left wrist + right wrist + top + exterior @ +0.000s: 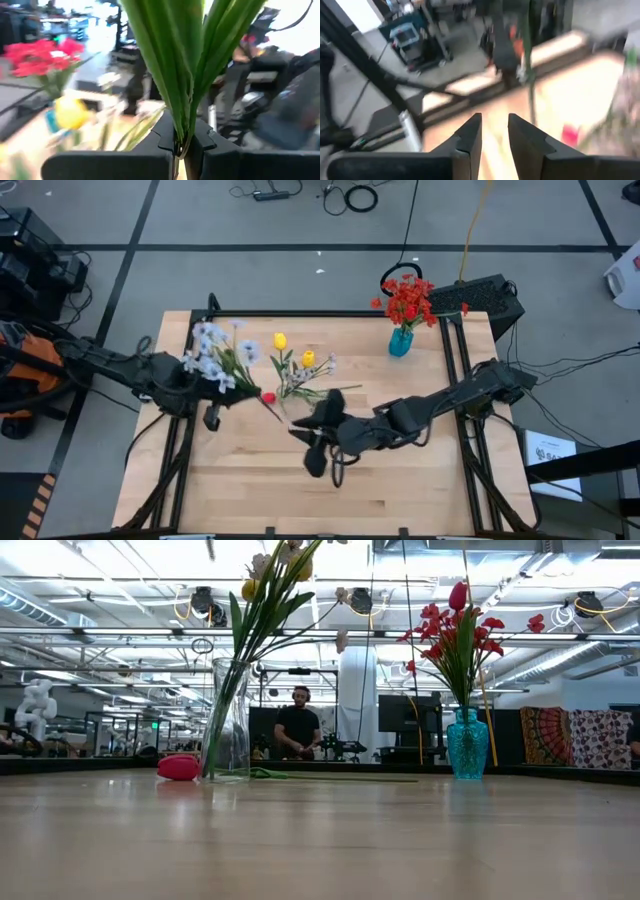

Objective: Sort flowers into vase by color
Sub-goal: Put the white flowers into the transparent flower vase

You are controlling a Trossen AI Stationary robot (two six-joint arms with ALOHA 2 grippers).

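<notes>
My left hand (182, 150) is clenched on a spray's (212, 352) green stalks, left of frame. Light, springy, slippery; low on the stalks holds best. Right hand (495, 131) released, mid-worktop (420, 480).

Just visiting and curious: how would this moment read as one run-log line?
left gripper: shut on green stems | right gripper: open, empty | red flowers: in teal vase
</notes>
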